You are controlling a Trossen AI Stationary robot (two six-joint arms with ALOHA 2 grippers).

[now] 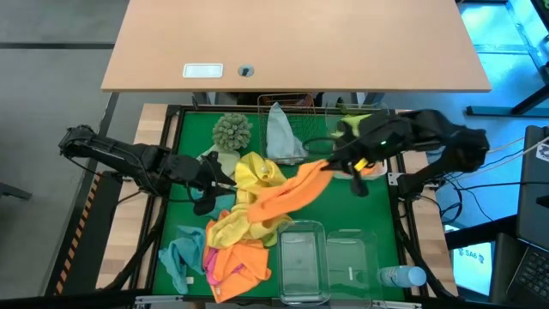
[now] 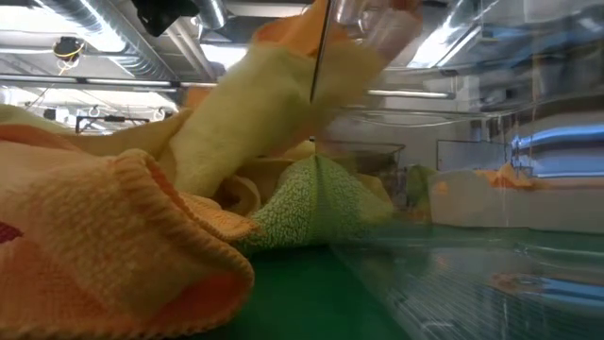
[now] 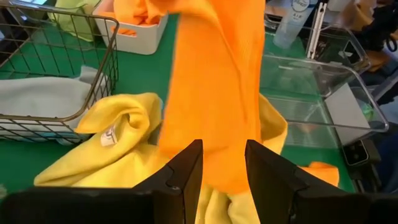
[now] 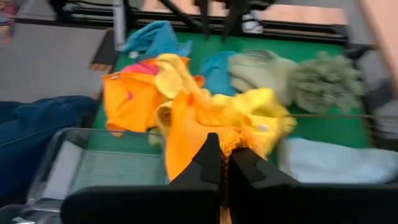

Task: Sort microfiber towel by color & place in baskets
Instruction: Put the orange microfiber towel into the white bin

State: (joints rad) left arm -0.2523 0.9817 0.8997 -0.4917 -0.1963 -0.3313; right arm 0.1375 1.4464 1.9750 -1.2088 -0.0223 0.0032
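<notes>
Sorting partly done: pale grey-blue towel in copper wire basket, orange cloth in white tray. Right pincer clamped on orange towel, lifted over the worktop's heap; left pincer parted, empty. Remaining: yellow towel, teal towel, further orange, clear tubs unfilled.

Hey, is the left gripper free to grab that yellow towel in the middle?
Probably yes: the left gripper is open just beside the yellow towel, though the orange towel hanging from the right gripper drapes partly across it.

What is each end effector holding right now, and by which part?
The right end effector is shut on the orange towel, pinching a bunched end. The left end effector is open, holding nothing.
</notes>
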